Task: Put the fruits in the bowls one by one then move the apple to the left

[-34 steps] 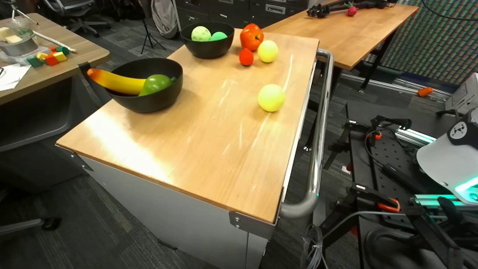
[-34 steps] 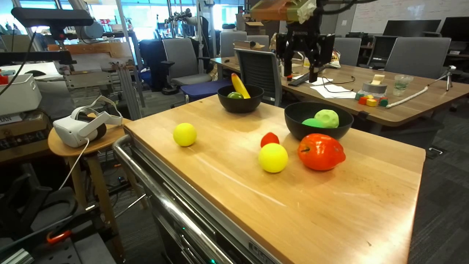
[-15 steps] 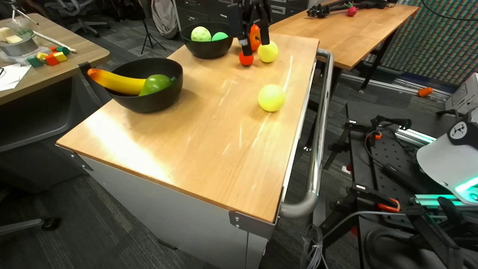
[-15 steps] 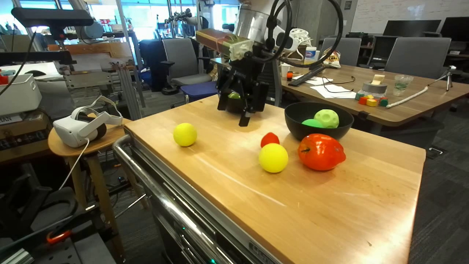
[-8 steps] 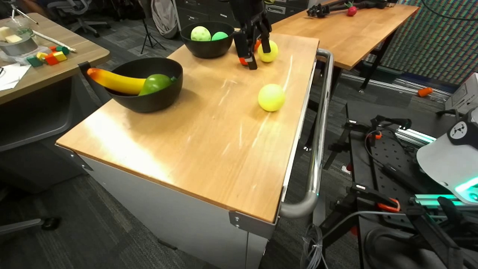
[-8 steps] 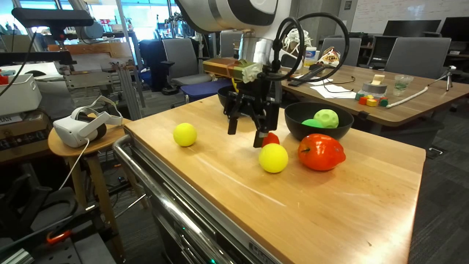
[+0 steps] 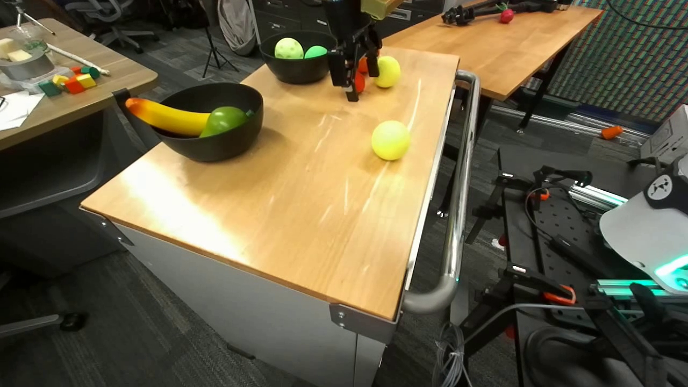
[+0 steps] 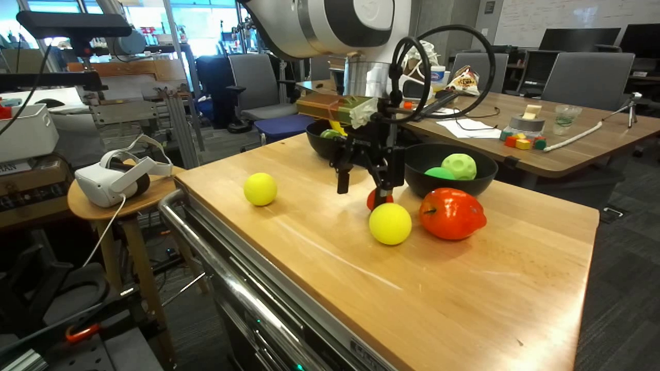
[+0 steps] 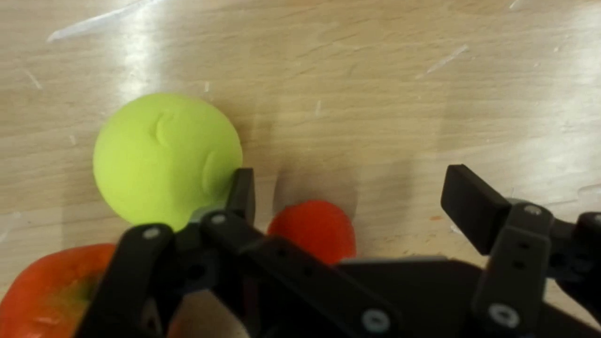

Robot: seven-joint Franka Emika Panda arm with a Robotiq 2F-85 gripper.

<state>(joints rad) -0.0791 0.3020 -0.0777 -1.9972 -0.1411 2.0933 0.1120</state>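
Red fruit [image 9: 317, 228], smooth, perhaps round

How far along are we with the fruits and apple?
Done: the banana and green fruit sit in one bowl, the pale green ball and green piece in the other bowl. In hand: nothing; the open gripper stands at the small red fruit, likely next. Left: that fruit, the yellow ball beside it and the lone yellow ball are on the tabletop; so is the apple, whose move presumably comes last.

Dark carpet [image 7: 156, 306]; gray chair [image 8: 588, 80] behind brown table [image 8: 593, 147]; whiteboard [image 8: 577, 15] behind black monitors [image 8: 582, 40]; bright windows [image 8: 209, 31] far back.
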